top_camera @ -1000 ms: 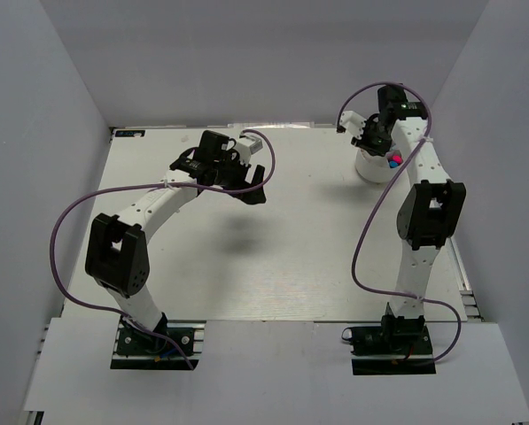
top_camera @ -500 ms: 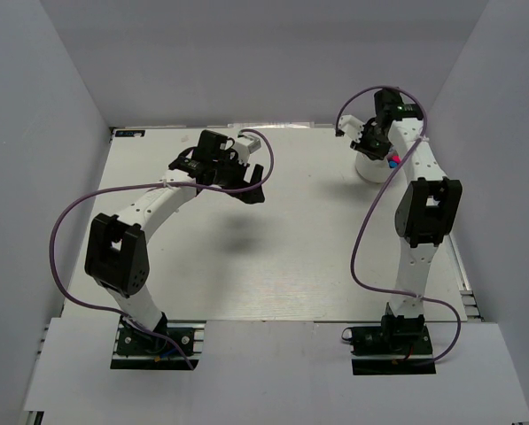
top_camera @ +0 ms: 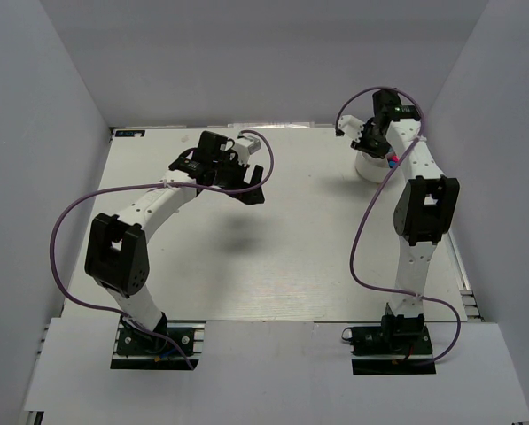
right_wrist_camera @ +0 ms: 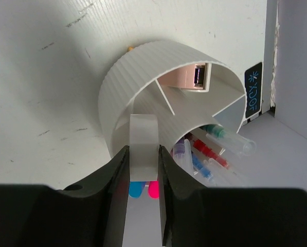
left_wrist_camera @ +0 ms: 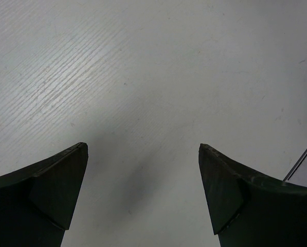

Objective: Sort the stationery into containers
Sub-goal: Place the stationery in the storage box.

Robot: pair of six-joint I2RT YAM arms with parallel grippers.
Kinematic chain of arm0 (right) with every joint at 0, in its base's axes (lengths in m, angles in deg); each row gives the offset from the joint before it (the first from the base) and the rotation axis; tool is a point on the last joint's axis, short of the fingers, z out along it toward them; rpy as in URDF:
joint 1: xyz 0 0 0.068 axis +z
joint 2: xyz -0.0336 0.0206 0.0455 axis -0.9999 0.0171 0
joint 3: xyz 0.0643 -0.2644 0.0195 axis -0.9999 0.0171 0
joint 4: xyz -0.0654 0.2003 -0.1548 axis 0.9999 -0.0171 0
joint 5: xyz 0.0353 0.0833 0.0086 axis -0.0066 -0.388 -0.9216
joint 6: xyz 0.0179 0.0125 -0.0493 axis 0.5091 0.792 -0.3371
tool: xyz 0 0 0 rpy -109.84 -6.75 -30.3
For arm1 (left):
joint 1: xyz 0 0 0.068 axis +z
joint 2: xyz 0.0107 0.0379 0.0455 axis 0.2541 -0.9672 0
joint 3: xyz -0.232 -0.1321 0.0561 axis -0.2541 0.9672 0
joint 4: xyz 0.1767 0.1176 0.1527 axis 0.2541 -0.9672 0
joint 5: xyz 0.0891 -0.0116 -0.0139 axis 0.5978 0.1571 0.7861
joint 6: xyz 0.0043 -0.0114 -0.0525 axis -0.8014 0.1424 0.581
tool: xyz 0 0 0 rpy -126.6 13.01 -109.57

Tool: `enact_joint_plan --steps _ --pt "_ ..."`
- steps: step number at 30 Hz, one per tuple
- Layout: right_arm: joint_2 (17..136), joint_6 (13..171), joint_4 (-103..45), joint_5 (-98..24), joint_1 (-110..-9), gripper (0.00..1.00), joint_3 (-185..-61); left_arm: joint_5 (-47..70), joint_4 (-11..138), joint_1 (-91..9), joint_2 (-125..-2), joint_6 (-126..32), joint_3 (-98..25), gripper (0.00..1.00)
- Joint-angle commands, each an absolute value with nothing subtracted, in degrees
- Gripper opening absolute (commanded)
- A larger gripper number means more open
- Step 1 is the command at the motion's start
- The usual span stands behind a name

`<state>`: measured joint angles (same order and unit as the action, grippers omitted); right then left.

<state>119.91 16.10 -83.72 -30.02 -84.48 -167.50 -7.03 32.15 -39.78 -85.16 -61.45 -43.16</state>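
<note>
My right gripper [right_wrist_camera: 143, 150] is shut on the small white rectangular block [right_wrist_camera: 144, 135], held upright just above the near rim of the round white container [right_wrist_camera: 123, 82]. Dividers split the container inside. One section holds red [right_wrist_camera: 209, 151] and blue [right_wrist_camera: 200, 166] pens and a green-capped one [right_wrist_camera: 218, 132]. A blue cap [right_wrist_camera: 137, 188] and a pink cap [right_wrist_camera: 153, 189] show below the block. From above, the container [top_camera: 367, 169] sits at the back right under the right gripper [top_camera: 369, 138]. My left gripper [left_wrist_camera: 143, 149] is open over bare table, left of centre [top_camera: 256, 183].
A pinkish block [right_wrist_camera: 185, 78] sits in the container's far section. A black label [right_wrist_camera: 253, 94] marks the table's right edge, close behind the container. Grey walls enclose the table at the back and sides. Purple cables loop from both arms.
The right wrist has shifted slightly left and down over the container, with the white block still held. The left arm has not moved.
</note>
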Motion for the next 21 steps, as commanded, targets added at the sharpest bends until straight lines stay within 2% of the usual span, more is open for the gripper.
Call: enact_joint_plan --steps 1,2,4,9,13,17,21 --pt "120.05 16.66 -81.96 -27.33 -84.54 0.33 -167.98 -7.20 32.84 -39.50 -83.98 -61.56 -42.91 0.98" --pt "120.14 16.75 -81.95 -26.98 -84.36 0.38 -167.98 -7.11 32.67 -39.50 -84.06 -61.65 -43.00 0.98" --pt "119.96 17.10 -81.95 -26.62 -84.45 0.43 -167.97 -6.76 32.75 -39.50 -84.06 -61.65 -43.08 0.98" --pt "118.82 17.80 -83.36 -27.59 -84.36 0.46 -168.67 -7.02 32.84 -39.50 -83.98 -60.24 -43.44 0.98" --pt "116.72 18.68 -85.47 -29.08 -83.57 0.53 -168.59 -7.73 32.84 -38.45 -84.42 -59.54 -43.70 0.98" --pt "116.27 19.65 -85.38 -29.08 -83.31 0.53 -167.71 -8.34 32.40 -37.31 -84.59 -59.54 -44.23 0.98" --pt "116.10 26.73 -89.33 -37.50 -82.61 0.52 -174.73 -6.68 33.01 -35.73 -83.72 -55.85 -43.53 0.98"
